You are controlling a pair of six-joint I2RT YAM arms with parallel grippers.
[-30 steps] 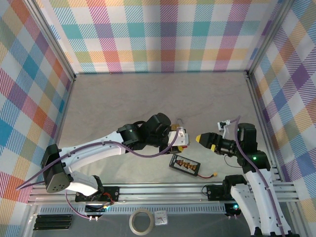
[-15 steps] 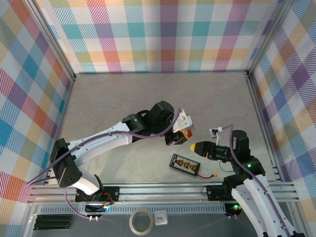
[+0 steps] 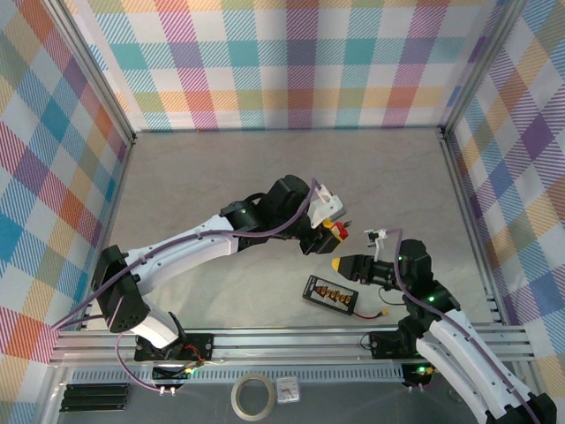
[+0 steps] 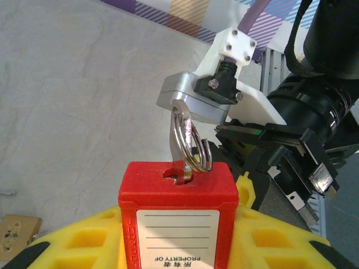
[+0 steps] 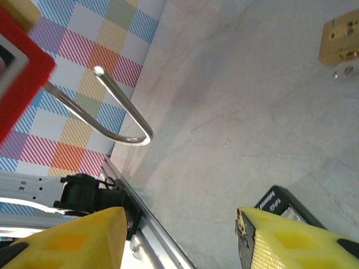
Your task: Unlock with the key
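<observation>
The key (image 4: 180, 137) sits in the keyhole of the red padlock (image 4: 178, 213), which the left fingers (image 4: 78, 241) clench. The right fingers (image 5: 291, 241) stand apart, empty, close by. One shackle (image 5: 112, 112) end looks free, so unlocking seems nearly done.

Left tool (image 3: 330, 231) mid-bench, off the surface, padlock (image 4: 176, 196) between its fingers. Key (image 4: 180, 131) sits in the padlock's end face, ring (image 4: 197, 150) through the key. Right tool (image 3: 337, 263) just right of the padlock and nearer the bases, apart from it. Flat box (image 3: 331, 294) on bench (image 3: 221, 177) under right tool, toward the arm bases. Second padlock (image 5: 342, 38) lies on bench, apart from box. Tape roll (image 3: 235, 397) outside the near rail.
</observation>
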